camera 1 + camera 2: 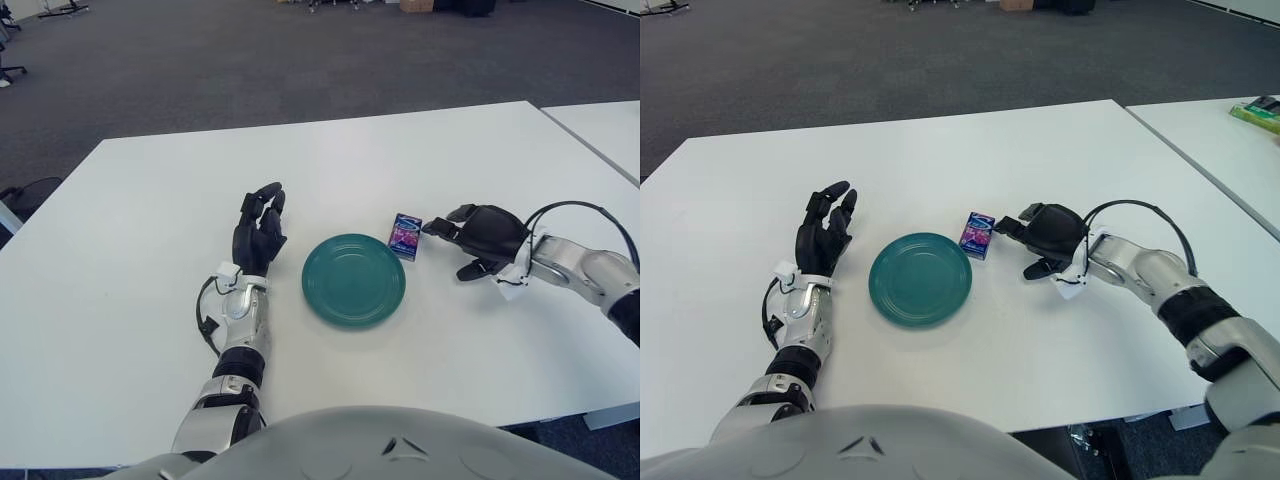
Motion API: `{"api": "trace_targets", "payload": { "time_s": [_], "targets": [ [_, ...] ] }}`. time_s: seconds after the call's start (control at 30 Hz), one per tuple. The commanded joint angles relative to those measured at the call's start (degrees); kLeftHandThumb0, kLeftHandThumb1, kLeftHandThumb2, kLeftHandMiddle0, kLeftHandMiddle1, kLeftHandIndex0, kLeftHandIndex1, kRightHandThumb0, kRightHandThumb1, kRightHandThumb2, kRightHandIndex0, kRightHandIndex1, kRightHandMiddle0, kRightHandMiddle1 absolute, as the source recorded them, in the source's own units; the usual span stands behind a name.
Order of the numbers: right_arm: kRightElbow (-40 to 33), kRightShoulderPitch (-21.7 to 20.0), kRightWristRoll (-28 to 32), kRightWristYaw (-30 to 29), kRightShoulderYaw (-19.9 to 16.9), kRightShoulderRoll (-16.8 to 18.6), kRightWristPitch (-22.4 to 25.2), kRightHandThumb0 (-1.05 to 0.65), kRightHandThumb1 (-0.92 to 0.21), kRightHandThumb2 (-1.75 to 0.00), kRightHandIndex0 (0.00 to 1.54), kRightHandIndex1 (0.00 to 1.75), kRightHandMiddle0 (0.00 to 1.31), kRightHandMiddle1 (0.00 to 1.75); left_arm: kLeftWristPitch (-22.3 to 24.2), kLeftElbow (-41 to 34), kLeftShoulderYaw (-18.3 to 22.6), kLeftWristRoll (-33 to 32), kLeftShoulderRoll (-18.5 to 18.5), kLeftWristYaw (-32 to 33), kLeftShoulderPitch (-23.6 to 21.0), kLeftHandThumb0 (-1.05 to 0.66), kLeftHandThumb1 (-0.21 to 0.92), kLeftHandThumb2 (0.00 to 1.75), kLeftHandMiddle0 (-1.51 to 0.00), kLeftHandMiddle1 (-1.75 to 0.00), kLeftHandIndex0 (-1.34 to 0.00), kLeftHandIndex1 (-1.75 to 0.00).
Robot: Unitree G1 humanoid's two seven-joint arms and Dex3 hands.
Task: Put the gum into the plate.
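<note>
A small purple and blue gum box (405, 236) stands on the white table (150, 200), just right of the teal plate (353, 279). The plate holds nothing. My right hand (478, 236) is just right of the gum box, fingers spread toward it, fingertips a small gap from the box, holding nothing. My left hand (259, 230) shows to the left of the plate, fingers extended and relaxed, holding nothing.
A second white table (1220, 140) stands to the right across a narrow gap, with a green object (1262, 110) on it. Grey carpet lies beyond the table's far edge.
</note>
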Motion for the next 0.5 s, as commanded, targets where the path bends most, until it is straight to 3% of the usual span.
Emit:
{"api": "trace_targets", "payload": {
  "time_s": [0.0,0.2,0.47],
  "targets": [
    [-5.9,2.6,1.9,3.3,-4.7,-1.8,1.0,-0.74,-0.92,-0.78,0.60,0.00,0.00,0.65,0.9,4.1,-0.4,-1.8,-8.3,0.5,9.1,-0.85,0.92,0.63,-0.52,-0.04,-0.27,-1.03],
    [-9.2,5.5,1.8,5.4,-8.6,-2.2,0.9,-0.73,-0.92,-0.83,0.61,0.01,0.00,0.64,1.5,4.1,-0.3,-1.9,-8.1,0.5,8.7,-0.85,0.92,0.63,-0.51,-0.03,-0.26,-1.02],
    [-9.5,6.5,1.8,8.1,-11.2,-1.0,0.4,-0.70,-0.92,-0.82,0.61,0.01,0.00,0.57,1.4,4.4,-0.2,-1.1,-7.6,1.3,8.2,-0.85,0.92,0.63,-0.51,-0.03,-0.27,-1.04]
  ]
}}
